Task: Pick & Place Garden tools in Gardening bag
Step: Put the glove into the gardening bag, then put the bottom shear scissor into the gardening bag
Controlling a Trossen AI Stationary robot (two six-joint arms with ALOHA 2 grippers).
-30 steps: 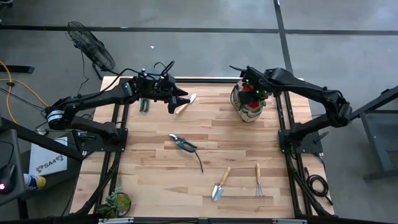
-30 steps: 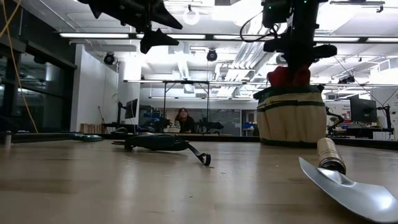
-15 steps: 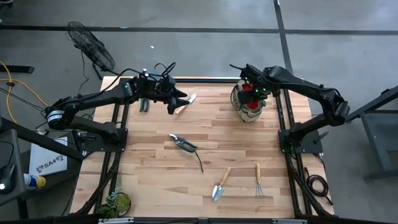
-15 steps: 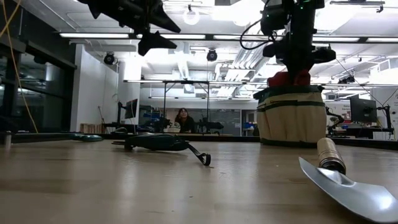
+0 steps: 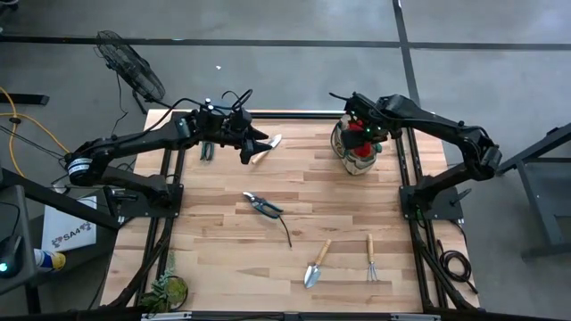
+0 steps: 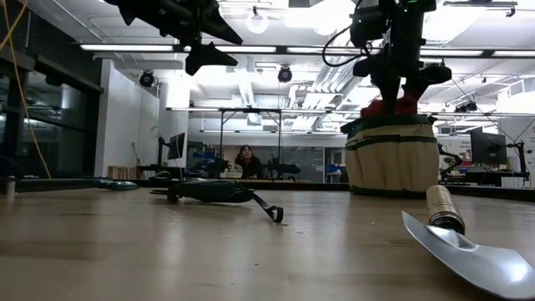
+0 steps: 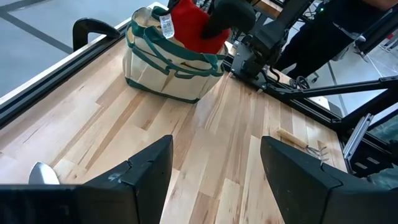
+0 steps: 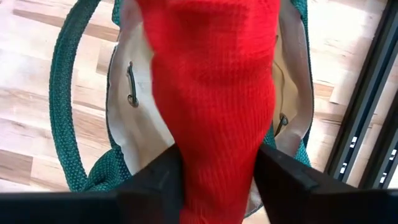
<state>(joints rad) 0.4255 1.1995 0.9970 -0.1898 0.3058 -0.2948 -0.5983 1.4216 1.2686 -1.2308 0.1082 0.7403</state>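
Note:
The tan gardening bag (image 5: 355, 159) with green trim stands upright at the table's far right. A red glove (image 8: 214, 93) sticks up out of its mouth, with its lower end inside the bag (image 8: 127, 134). My right gripper (image 5: 361, 134) hangs above the bag, pointing down, open, with its fingers on either side of the glove. My left gripper (image 5: 259, 143) hovers open over the far left, above a trowel (image 5: 266, 147). On the table lie a pruner (image 5: 261, 205), another pruner (image 5: 207, 150), a second trowel (image 5: 316, 263) and a hand rake (image 5: 371, 259). My right gripper comes at the red glove from above, fingers pointing down. The glove's upper part (image 8: 211, 168) fills the gap between the spread fingers (image 8: 155, 183) and lies against their inner sides. The glove stands upright, reaching down into the bag's mouth.
A leafy plant clump (image 5: 167, 290) sits at the near left corner. A fan (image 5: 129, 67) stands beyond the far left edge. Bare wood lies between the middle pruner and the bag. In the low view the near trowel's blade (image 6: 468, 251) is close by.
My right gripper has opened over the bag: in the low view its fingers now stand spread where they were close together. The red glove stays between them in the bag's mouth.

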